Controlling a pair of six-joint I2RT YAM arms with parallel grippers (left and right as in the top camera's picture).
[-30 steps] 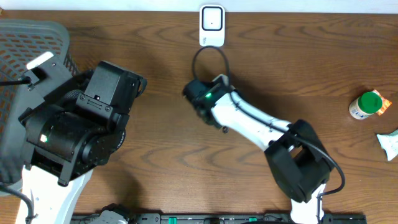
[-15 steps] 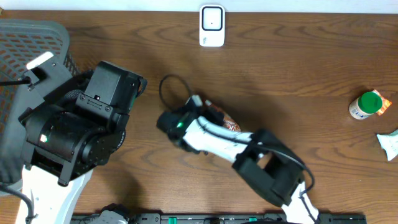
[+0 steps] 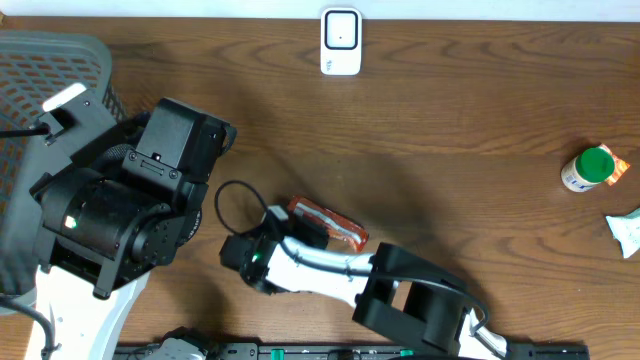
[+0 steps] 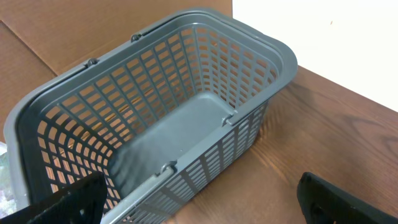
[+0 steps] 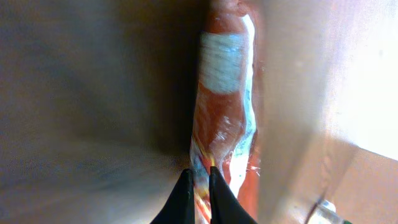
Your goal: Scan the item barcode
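Within the last second the right arm (image 3: 330,270) has been swung away from the scanner (image 3: 341,40) at the top centre of the overhead frame, down to the lower centre, and the packet (image 3: 328,224) has been carried with it. The packet is now seen just right of the left arm (image 3: 130,220), well apart from the scanner; whether it rests on the worktop (image 3: 480,110) cannot be told. In the right wrist view the right claw (image 5: 199,186) is pressed together on the packet's lower edge, so the packet is judged to be pinched, not released. The left claw (image 4: 199,193) is spread wide near the basket (image 4: 261,43), with nothing between its fingers. The pass at the scanner is judged to be over, and letting go of the packet on the worktop and gripping it anew seems the likely next step, though whether the barcode was read cannot be told
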